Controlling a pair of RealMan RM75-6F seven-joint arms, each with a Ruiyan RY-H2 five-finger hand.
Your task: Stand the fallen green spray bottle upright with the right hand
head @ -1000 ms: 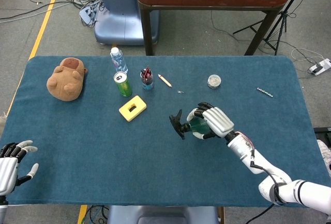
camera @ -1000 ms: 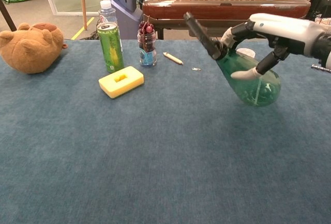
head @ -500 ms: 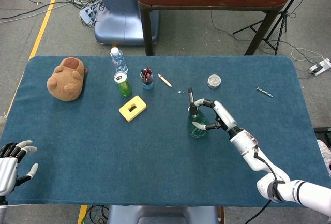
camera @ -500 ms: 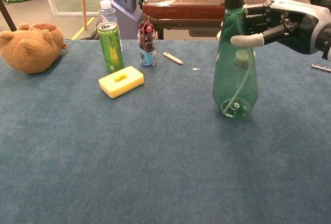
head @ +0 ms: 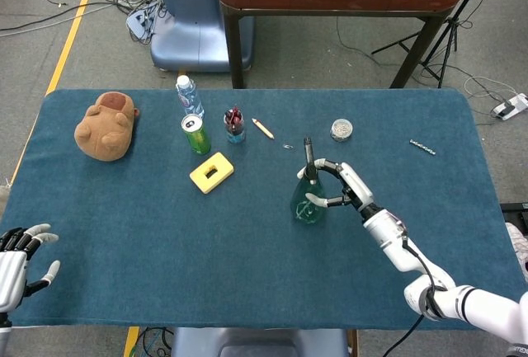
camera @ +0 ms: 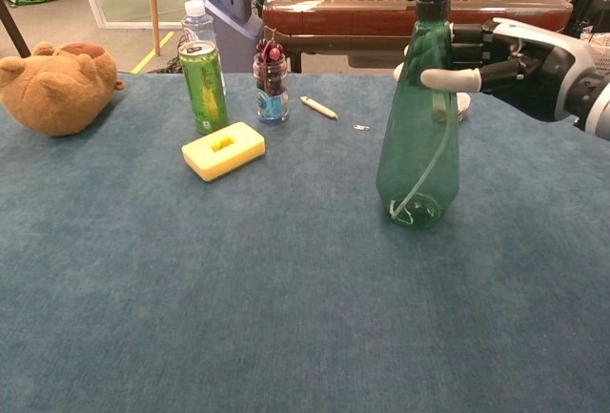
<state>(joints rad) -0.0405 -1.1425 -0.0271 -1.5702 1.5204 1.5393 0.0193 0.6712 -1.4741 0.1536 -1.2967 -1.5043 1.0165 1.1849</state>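
With spray bottle (camera: 416, 136) now upright mid-table, base on blue cloth (camera: 238, 299), right hand (camera: 519, 60) holds its neck, thumb and fingers around it. Step: settling. Next likely: check steadiness, open fingers, back away without tipping. Left hand (head: 16, 262) idle, fingers spread, empty.

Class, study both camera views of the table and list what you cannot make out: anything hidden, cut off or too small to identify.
- Green spray bottle: its nozzle top is cut off by the chest view's upper edge.
- Right hand: its palm side is hidden behind the bottle, so contact is unclear.
- Left hand: partly cut off by the head view's left edge; absent from the chest view.
- Small round object: too small to identify in the head view.
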